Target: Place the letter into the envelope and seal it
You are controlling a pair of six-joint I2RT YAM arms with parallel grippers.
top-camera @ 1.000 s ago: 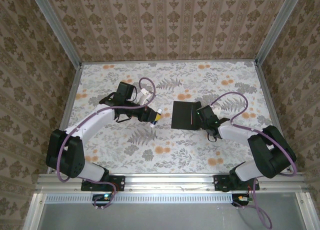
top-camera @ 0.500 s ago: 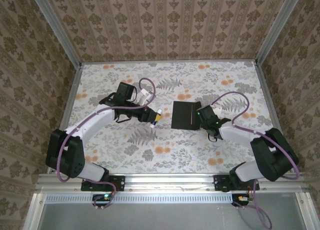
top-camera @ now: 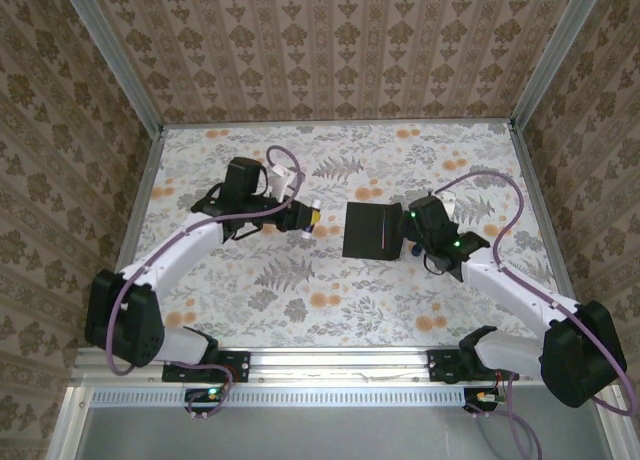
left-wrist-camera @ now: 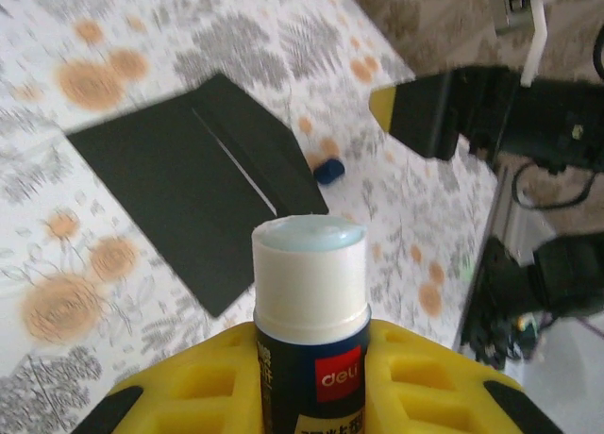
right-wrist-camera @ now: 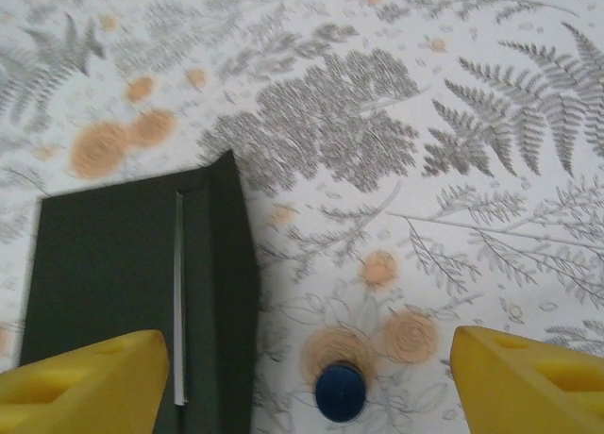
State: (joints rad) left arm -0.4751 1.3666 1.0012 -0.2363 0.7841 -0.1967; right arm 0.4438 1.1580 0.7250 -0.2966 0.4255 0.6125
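The envelope (top-camera: 370, 230) lies flat about the middle of the desk (top-camera: 200, 310), a little toward its right edge. Its flap is open on the side nearest the right arm. A thin white line (right-wrist-camera: 177, 302) runs along the flap's edge; I cannot tell whether this is the letter.

The left gripper (top-camera: 303, 220) sits left of the envelope and clear of it. Its yellow fingers (left-wrist-camera: 208, 377) are clamped on either side of a glue stick (left-wrist-camera: 310, 292). The stick stands out between them, uncapped, with its pale tip toward the envelope.

The right gripper (right-wrist-camera: 304, 382) is just beside the envelope's right edge. Its yellow fingers (right-wrist-camera: 85, 382) stand wide apart and hold nothing. In the right wrist view the left finger overlaps the envelope's near corner; I cannot tell whether it touches. A small blue cap (right-wrist-camera: 340, 392) rests on the desk between the two fingers, just off the flap side of the envelope and touching neither finger.
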